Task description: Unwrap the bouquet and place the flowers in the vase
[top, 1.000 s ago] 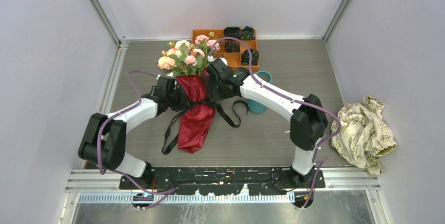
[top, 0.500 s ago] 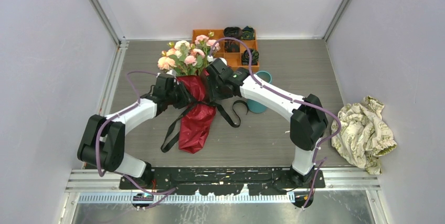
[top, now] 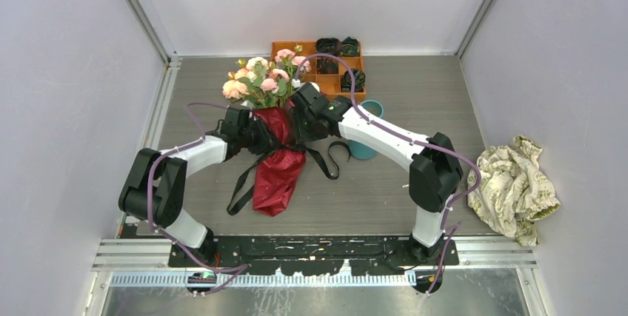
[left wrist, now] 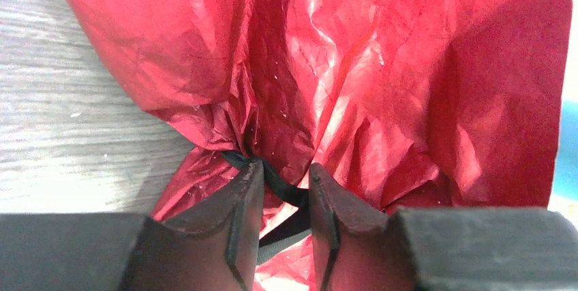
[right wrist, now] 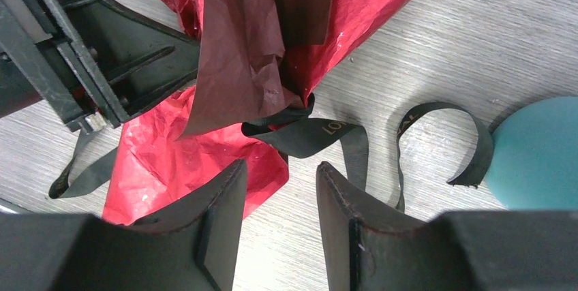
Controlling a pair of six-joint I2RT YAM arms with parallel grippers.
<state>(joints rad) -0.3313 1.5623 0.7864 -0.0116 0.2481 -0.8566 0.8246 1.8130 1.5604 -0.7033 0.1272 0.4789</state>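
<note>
The bouquet (top: 278,168) lies on the table in dark red wrapping paper (left wrist: 382,66), its pink and peach flowers (top: 261,75) pointing to the back. A black ribbon (right wrist: 320,134) is still round its waist, with loose ends trailing on both sides. My left gripper (top: 261,135) is against the wrap's left side; in the left wrist view my left gripper (left wrist: 286,168) is partly open, and the ribbon (left wrist: 283,189) crosses the gap between its fingers. My right gripper (right wrist: 281,165) is open over the ribbon by the wrap's right edge, holding nothing. The teal vase (top: 374,107) stands half hidden behind my right arm.
An orange compartment tray (top: 285,48) with dark rosettes sits at the back, just behind the flowers. A crumpled beige patterned cloth (top: 515,186) lies at the right wall. The vase (right wrist: 538,151) is close to the right of my right gripper, beside a curled ribbon end.
My left arm's elbow has swung inward and to the right, and its jaws have parted slightly. The bouquet and my right arm have barely moved.
</note>
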